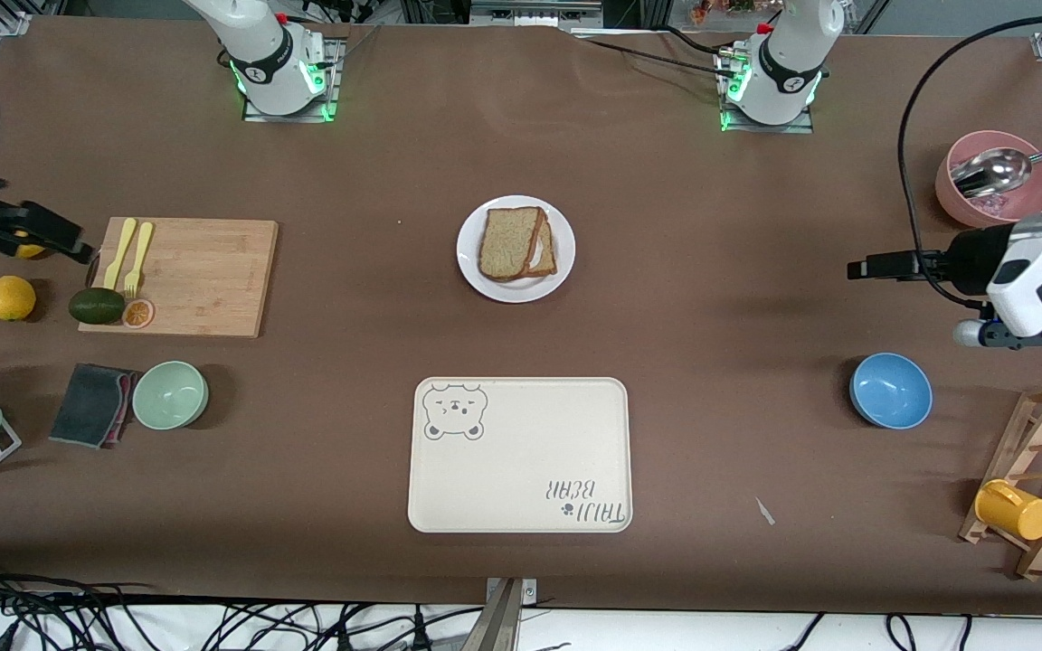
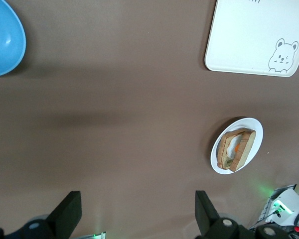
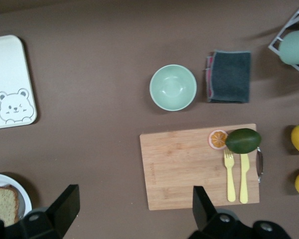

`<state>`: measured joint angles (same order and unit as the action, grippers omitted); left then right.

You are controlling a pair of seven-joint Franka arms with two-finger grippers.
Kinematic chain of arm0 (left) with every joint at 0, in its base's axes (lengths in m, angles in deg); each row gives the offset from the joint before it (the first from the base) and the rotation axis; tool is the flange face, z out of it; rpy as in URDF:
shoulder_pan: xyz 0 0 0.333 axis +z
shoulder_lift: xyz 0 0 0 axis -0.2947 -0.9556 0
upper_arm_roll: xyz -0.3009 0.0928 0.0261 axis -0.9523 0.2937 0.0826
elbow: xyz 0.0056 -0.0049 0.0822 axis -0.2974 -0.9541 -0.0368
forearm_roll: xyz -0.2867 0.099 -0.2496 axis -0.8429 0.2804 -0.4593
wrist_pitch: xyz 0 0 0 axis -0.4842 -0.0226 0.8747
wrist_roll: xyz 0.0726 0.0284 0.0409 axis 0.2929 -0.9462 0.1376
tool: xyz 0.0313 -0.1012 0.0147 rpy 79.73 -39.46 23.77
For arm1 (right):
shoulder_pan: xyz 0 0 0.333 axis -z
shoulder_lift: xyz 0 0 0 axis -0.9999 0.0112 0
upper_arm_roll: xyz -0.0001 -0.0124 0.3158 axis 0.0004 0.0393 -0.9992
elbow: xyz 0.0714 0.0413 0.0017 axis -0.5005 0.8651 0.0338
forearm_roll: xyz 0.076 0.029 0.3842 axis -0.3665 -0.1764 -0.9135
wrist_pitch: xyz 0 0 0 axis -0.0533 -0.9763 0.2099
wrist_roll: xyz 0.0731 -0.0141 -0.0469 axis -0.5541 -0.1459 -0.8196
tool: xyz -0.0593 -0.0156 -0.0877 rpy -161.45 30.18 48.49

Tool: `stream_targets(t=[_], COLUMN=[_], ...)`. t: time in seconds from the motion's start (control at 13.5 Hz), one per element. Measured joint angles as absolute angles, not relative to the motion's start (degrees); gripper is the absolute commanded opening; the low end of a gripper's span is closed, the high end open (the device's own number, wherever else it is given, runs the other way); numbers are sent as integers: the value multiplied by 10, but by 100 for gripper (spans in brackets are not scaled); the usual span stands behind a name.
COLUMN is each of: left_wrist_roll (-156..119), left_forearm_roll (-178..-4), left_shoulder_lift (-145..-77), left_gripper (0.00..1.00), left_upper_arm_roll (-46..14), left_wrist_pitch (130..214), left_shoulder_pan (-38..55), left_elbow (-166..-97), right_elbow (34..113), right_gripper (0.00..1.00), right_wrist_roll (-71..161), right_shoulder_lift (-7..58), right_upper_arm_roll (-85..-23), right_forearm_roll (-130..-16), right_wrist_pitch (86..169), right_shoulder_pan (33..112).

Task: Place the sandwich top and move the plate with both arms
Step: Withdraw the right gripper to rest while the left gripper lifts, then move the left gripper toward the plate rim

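White plate [image 1: 516, 249] — light brown sandwich top [image 1: 510, 242] — cream bear-printed tray [image 1: 521, 457].

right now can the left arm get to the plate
Probably yes: the left gripper hangs open over bare table toward its own end, and nothing stands between it and the plate.

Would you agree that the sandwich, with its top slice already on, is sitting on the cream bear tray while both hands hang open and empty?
Not quite: the sandwich sits on the round white plate, not the bear tray, which lies nearer the front camera, as the front view shows. The top slice is on, and the left hand and right hand are open and empty.
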<state>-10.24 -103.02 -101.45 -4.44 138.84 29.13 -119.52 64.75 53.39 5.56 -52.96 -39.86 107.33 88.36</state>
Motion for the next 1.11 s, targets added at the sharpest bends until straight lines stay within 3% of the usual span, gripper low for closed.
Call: stream_targets(t=[0.59, 1.11], left_wrist_roll=[-102, -85], left_forearm_roll=[-1124, -1124], left_shoulder_lift=[-1011, -920], left_gripper=[100, 100], left_upper_arm_roll=[-47, -47], left_wrist_pitch=[1463, 1630], left_shoulder_pan=[308, 222], left_elbow=[-1233, -1467], right_elbow=[649, 649], right_gripper=[100, 100], right_wrist_roll=[534, 534], right_shoulder_lift=[45, 48], right_upper_arm_roll=[-587, -585], right_forearm_roll=[-359, -359], right_wrist_pitch=[1045, 1044], right_shoulder_pan=[891, 891])
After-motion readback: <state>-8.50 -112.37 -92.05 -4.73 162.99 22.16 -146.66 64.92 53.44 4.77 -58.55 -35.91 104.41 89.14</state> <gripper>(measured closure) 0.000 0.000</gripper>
